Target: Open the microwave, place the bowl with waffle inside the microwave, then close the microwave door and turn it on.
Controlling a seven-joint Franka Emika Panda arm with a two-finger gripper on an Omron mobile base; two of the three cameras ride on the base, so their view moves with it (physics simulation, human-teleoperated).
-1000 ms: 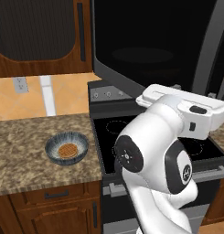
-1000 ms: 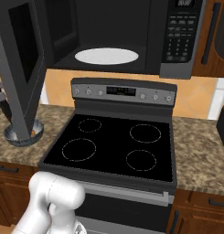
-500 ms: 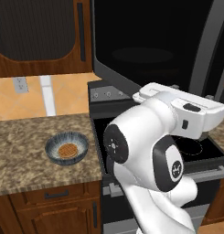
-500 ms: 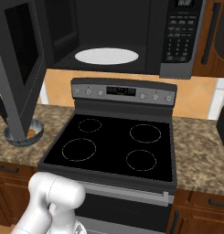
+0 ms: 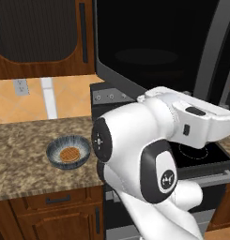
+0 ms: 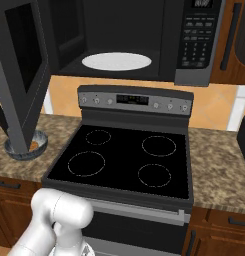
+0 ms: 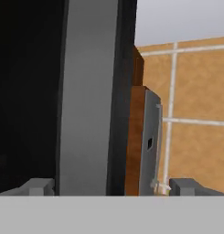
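The microwave hangs open above the stove, its white turntable plate bare. The microwave door is swung out to the left, and its dark glass stands behind my arm. On the granite counter left of the stove sits the blue-grey bowl with the orange-brown waffle in it. From the right base view the bowl is partly hidden behind the door. My gripper is open, fingertips wide apart, with the door's grey edge just ahead between them; nothing is held.
A black-topped stove with a knob panel lies below the microwave. The microwave's keypad is at its right. Brown wall cabinets hang over the counter. A dark object stands at the right counter's edge.
My arm has swung left and nearer the left base camera, its elbow now covering more of the stove. The bowl has stayed put; the door has swung a little further open.
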